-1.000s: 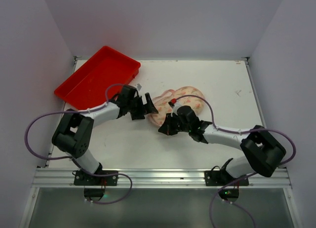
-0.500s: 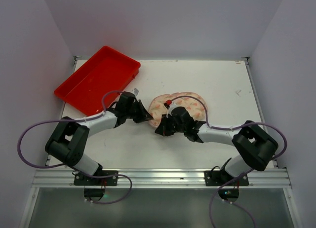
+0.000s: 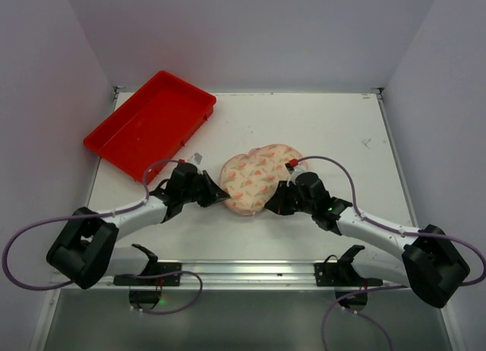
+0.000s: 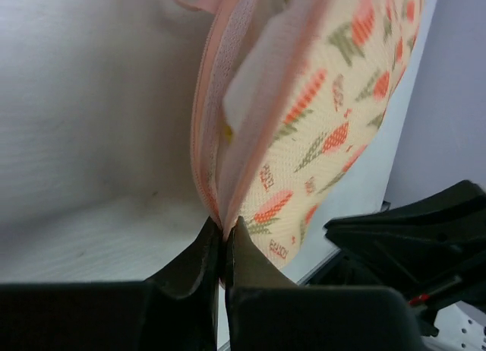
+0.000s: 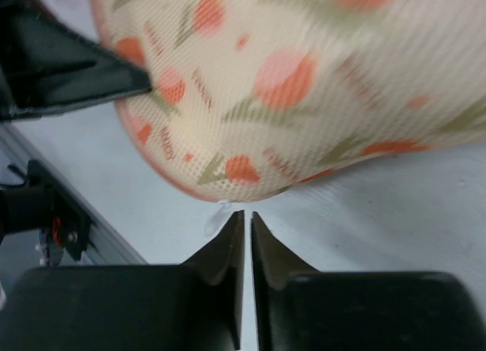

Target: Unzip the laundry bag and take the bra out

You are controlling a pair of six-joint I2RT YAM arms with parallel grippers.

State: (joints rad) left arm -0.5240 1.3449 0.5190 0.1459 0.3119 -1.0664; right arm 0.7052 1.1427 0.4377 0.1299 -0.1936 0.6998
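Note:
The laundry bag [image 3: 258,178], cream with orange-red prints, lies mid-table between my two grippers. My left gripper [image 3: 221,195] is at its left end, shut on the pink zip edging [image 4: 215,123] where the two halves meet [image 4: 225,223]. The halves gape a little, and something white [image 4: 237,100] shows inside. I cannot tell whether that is the bra. My right gripper [image 3: 275,202] sits at the bag's near right edge. In the right wrist view its jaws [image 5: 244,213] stand a narrow slit apart, just short of the bag [image 5: 288,85], holding nothing. A small clear tab [image 5: 216,220] lies by the right gripper's fingertips.
A red plastic tray [image 3: 148,123] stands at the back left of the table. The metal rail [image 3: 243,271] with both arm bases runs along the near edge. White walls close in the table on three sides.
The left gripper shut on the bag's edge, and both arms drew back toward the near edge. The bag shifted left and nearer. The right jaws parted slightly and came off the bag.

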